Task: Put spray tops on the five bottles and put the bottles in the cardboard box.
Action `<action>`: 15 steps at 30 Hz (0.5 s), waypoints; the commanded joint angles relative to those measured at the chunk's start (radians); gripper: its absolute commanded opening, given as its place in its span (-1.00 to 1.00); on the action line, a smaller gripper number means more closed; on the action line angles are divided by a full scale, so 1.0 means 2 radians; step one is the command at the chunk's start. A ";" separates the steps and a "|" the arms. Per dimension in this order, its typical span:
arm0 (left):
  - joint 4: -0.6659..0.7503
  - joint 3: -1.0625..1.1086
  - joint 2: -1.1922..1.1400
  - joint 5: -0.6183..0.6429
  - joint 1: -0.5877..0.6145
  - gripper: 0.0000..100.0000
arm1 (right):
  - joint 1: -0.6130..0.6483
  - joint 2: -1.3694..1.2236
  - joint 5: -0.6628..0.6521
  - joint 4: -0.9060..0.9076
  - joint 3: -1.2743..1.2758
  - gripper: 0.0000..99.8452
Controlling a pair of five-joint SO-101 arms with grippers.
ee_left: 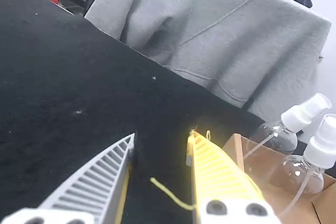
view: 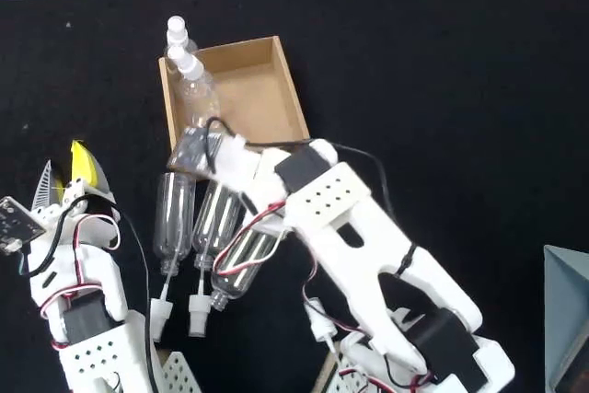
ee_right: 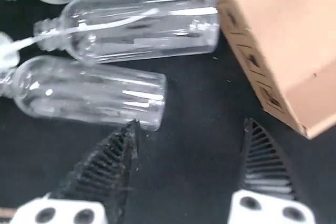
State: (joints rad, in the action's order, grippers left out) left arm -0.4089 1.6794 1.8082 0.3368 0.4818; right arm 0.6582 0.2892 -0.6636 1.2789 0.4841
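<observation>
Partway through capping. At the far left corner of the box [view: 276, 89], two capped bottles [view: 191, 75] upright: one inside against the wall, the other hard to place as inside or just outside. On the worktop [view: 460, 89] just before the box, three bottles [view: 216, 218] lying close together in a row, necks pointing away from it. Two have tops just off their necks with the tubes inside; the right one is bare, and one loose top lies off to the right.

With the right hand [ee_right: 191, 125] spread wide and holding nothing, low over the bottoms of the lying bottles and beside the box's near corner. With the left hand [ee_left: 161, 139] only part open and unladen, well off to the left of the row, facing the capped pair across the worktop.

Judged step: taking up one bare bottle for its top.

Next move, probably: close on a single bottle body without nudging its neighbours, lift and steady it, fetch a top with the other hand, feed the tube down the neck, seat and twist. Round, smooth, crowded, so likely to roll or slip under a careless pinch.
</observation>
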 commanded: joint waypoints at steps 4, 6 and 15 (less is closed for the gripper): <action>0.014 0.010 0.009 0.001 0.006 -0.71 | 0.041 0.036 -0.059 0.038 -0.006 -0.47; 0.014 0.010 0.009 0.001 0.006 -0.71 | 0.041 0.033 -0.074 0.043 -0.006 -0.47; 0.014 0.010 0.009 0.001 0.006 -0.71 | 0.064 0.036 -0.137 0.044 0.032 -0.47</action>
State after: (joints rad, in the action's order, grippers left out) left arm -0.4089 1.6794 1.8082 0.3368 0.4818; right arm 0.7442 0.2892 -0.9014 1.3571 0.5424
